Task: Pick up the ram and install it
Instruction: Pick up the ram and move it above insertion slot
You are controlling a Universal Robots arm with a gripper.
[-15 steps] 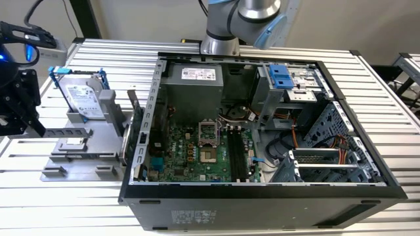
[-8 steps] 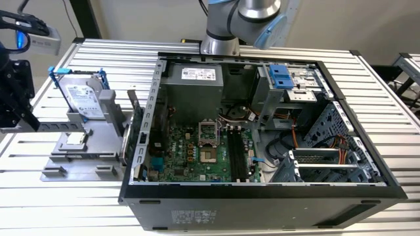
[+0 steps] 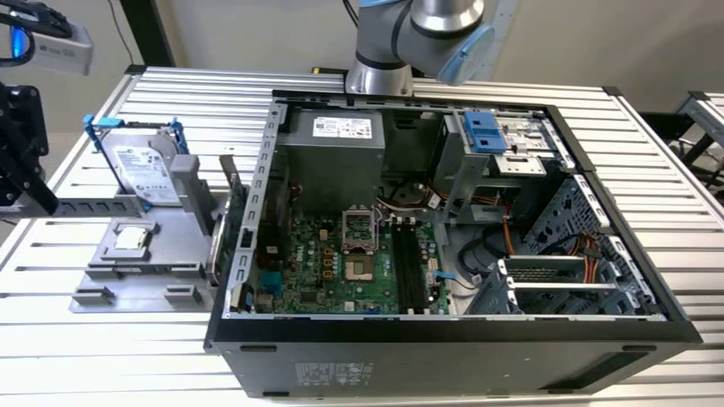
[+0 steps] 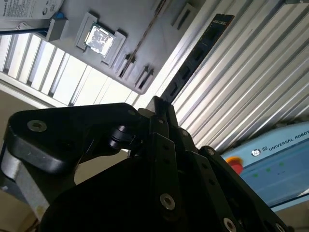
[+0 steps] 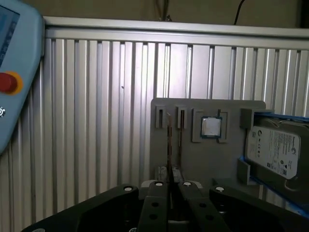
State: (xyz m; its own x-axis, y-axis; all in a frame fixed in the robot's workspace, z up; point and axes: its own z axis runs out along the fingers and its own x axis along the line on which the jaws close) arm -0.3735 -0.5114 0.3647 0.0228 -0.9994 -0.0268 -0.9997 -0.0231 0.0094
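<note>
The fingers (image 5: 155, 203) are pinched tight on the ram (image 4: 195, 55), which pokes out past their tips as a long dark stick and looks edge-on thin in the first wrist view. It's held up above the ribbed counter (image 5: 96, 121), near the gray holder (image 5: 212, 164) that carries a CPU chip (image 5: 211, 127) and the blue-framed hard drive (image 5: 273, 147). The open PC case (image 3: 453, 326) sits further toward the exterior view's right.

Print on the hard drive (image 3: 145, 174) and power supply (image 3: 334, 165) labels is unreadable.
</note>
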